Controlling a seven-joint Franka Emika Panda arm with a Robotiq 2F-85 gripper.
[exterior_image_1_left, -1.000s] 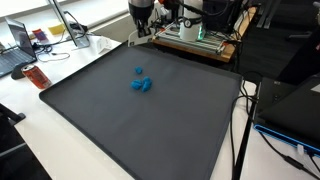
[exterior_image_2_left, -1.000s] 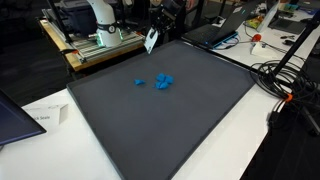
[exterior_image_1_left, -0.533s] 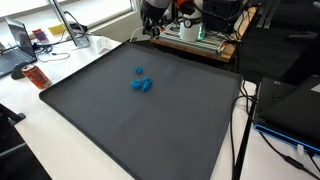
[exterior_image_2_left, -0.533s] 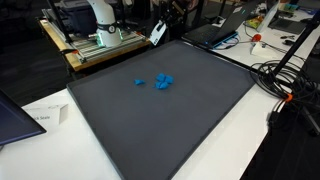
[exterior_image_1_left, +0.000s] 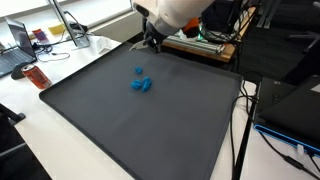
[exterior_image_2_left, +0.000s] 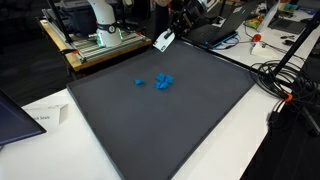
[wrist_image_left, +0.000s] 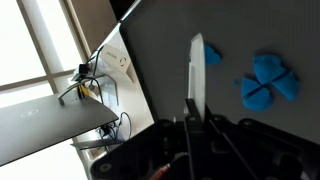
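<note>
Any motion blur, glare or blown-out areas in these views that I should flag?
In the exterior views the arm shows no clear motion blur; it and the blue pieces are about equally soft. In the wrist view the window is blown out white, the gripper is dark and underexposed, and the white strip it grips looks slightly soft.

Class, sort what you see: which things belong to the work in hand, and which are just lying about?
In hand: pincer, shut on a white card; blue pieces; dark mat.
Lying about: laptop; cables; paper sheet.
</note>
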